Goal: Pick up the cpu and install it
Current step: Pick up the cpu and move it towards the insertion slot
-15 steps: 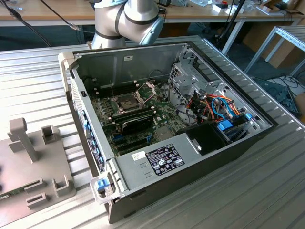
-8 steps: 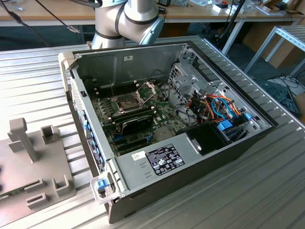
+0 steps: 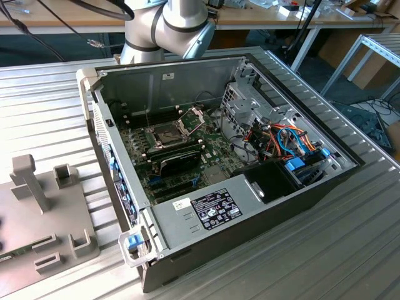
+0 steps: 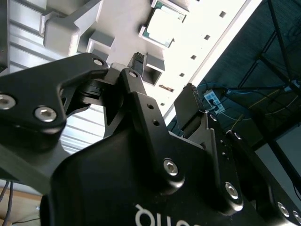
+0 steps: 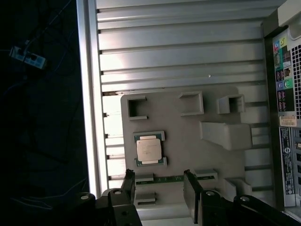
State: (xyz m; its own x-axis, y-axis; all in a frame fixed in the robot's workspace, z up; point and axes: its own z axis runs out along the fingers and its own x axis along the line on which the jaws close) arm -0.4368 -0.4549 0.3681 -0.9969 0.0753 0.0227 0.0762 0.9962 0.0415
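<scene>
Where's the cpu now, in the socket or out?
Out: the cpu lies flat on the grey fixture plate, outside the computer case.

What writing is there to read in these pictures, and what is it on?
Black label on the grey cover: too small to read.
White sticker on the case wall: too small.
White letters on the black housing: cut off.
cpu: nothing legible.

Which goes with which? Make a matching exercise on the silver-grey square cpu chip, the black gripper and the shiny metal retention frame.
1. silver-grey square cpu chip
2. black gripper
3. shiny metal retention frame

A. hinged up inside the open black computer case
B. jaws open, holding nothing
C. lying on the pale grey plastic fixture plate

Pairs: 1-C, 2-B, 3-A.
</scene>
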